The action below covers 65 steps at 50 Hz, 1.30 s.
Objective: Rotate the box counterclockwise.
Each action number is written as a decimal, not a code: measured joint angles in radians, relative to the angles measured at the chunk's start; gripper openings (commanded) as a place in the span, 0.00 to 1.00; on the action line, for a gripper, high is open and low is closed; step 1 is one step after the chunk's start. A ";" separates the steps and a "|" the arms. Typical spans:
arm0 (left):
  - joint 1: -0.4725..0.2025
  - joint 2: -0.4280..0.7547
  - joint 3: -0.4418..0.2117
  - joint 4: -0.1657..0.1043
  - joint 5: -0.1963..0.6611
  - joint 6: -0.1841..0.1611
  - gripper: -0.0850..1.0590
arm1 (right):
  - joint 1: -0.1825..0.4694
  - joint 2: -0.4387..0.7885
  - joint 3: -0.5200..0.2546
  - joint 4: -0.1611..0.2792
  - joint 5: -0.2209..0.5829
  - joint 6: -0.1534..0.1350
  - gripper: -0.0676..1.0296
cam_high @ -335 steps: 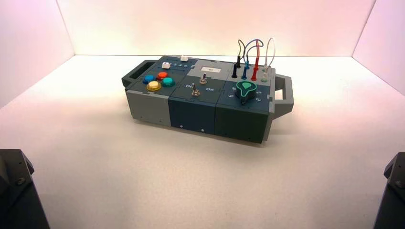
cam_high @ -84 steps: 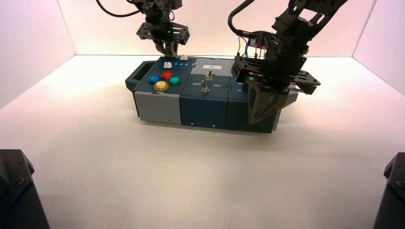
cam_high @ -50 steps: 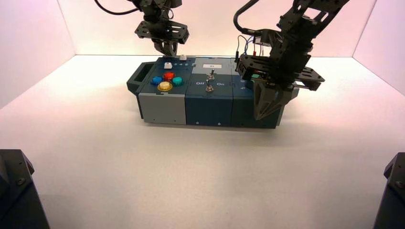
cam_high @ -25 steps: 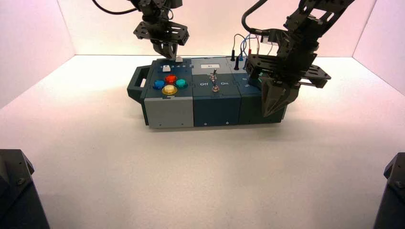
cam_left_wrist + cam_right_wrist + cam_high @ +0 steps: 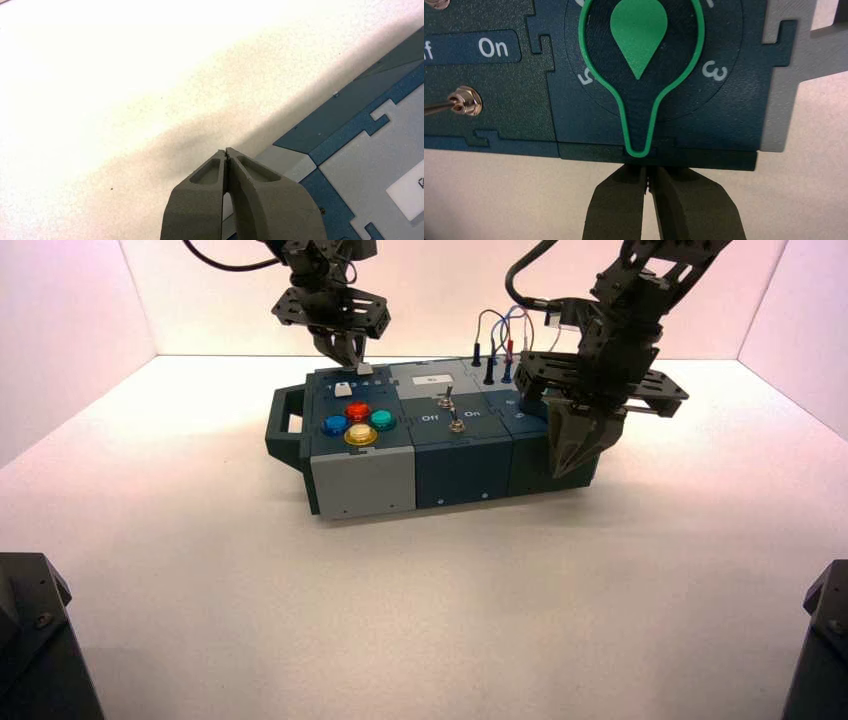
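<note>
The box is a long teal and grey panel lying across the table, its left end nearer me. It bears coloured round buttons, two toggle switches, looped wires and a left end handle. My right gripper is shut and presses its tips against the box's front wall at the right end, just below the green knob. My left gripper is shut, its tips against the box's back edge at the left end, as the left wrist view shows.
White walls enclose the white table at the back and sides. Two dark arm bases stand at the near corners. Open table lies in front of the box.
The box has turned counterclockwise: its right end swung away from me and its left end towards me. My right gripper pushed back with it; my left gripper came slightly forward.
</note>
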 measured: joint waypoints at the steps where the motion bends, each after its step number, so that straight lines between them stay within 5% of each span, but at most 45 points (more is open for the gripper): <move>1: 0.000 -0.002 0.003 0.000 -0.002 0.000 0.05 | 0.000 0.002 -0.002 0.000 0.000 0.000 0.04; 65: 0.000 -0.089 0.133 -0.012 -0.005 0.002 0.05 | -0.060 0.054 -0.064 -0.077 0.005 -0.006 0.04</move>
